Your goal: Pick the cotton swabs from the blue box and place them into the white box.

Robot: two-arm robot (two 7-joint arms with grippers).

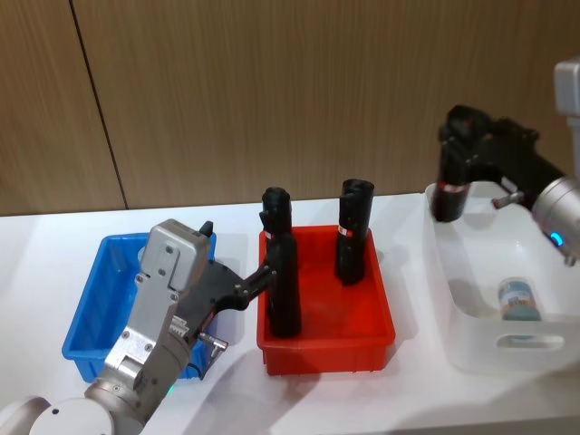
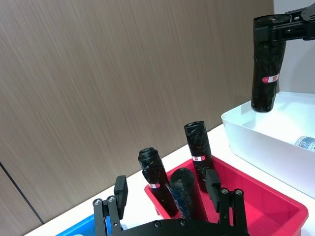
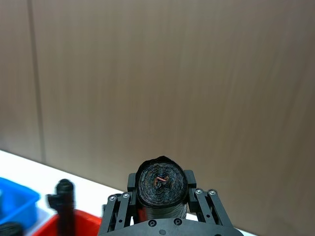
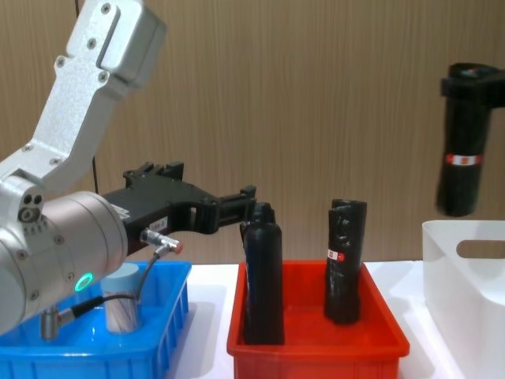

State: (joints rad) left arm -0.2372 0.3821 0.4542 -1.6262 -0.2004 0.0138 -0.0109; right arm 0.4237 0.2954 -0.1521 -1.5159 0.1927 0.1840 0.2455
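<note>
The left gripper (image 4: 251, 207) sat nearest the chest camera, reaching from over the blue box (image 1: 91, 317) toward the red bin (image 1: 326, 340), its fingers open around the top of a tall black cylinder (image 1: 283, 290) standing at that bin's left side. The left wrist view showed two more black cylinders (image 2: 199, 152) upright in the red bin behind that one. To the right of the red bin, the right gripper (image 1: 462, 136) hung above the white box (image 1: 471, 335), clamped on another black cylinder (image 4: 460, 170) held clear of the rim. The head view showed one cotton swab jar (image 1: 518, 299) lying inside the white box; the chest view showed another jar (image 4: 122, 304) standing in the blue box
</note>
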